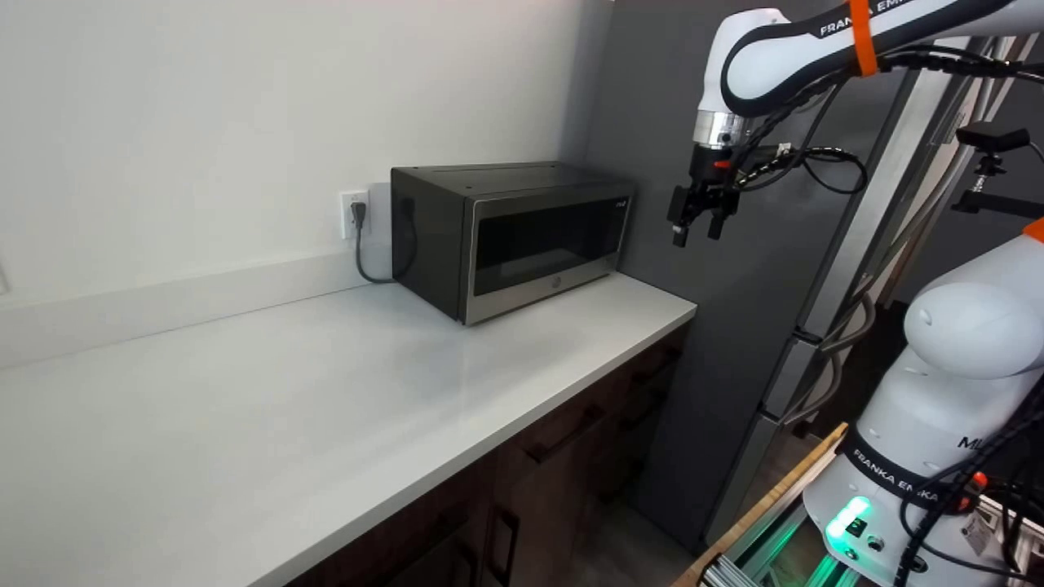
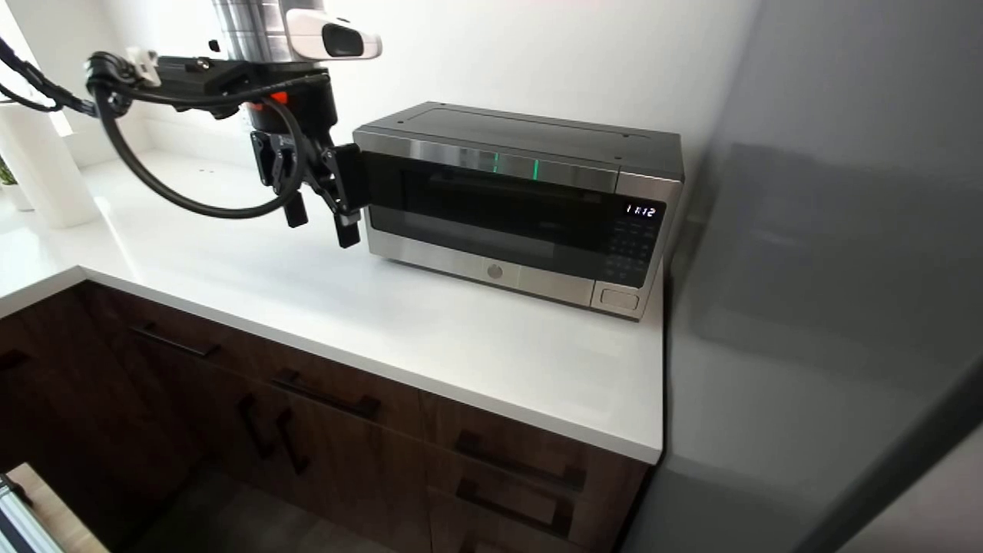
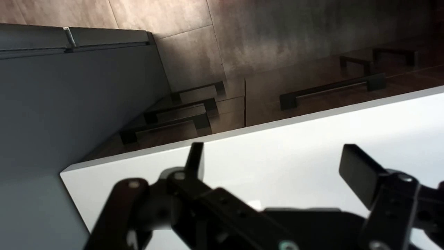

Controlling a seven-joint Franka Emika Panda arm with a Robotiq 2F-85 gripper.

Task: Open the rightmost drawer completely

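The rightmost drawer (image 2: 530, 443) sits closed and flush under the white counter (image 2: 461, 346), lower than the claw (image 2: 322, 223) and off toward the tall grey panel (image 2: 776, 269); I take the top one of that stack to be meant. Its bar handle (image 2: 521, 466) stands out level from the wood, presumably so something can get behind it and pull. The claw hangs with its two fingers (image 3: 360, 170) pointing down, spread well apart and nothing between them, which would suit coming onto the bar from above. Yet the wrist view shows the fingers ranged nearly along the handle rather than across it, so I'd guess a turn is needed before they could pinch. In that view the counter lies behind the tips and its edge cuts off part of the drawer front; the claw likely has to come out past that edge before dropping. Behind the claw, farther back, the microwave (image 2: 491, 219) is tucked near the grey panel, probably to leave a working strip in front and keep the wall socket (image 1: 348, 216) in reach. The arm (image 1: 783, 69) reaches in high, I suppose for clearance.
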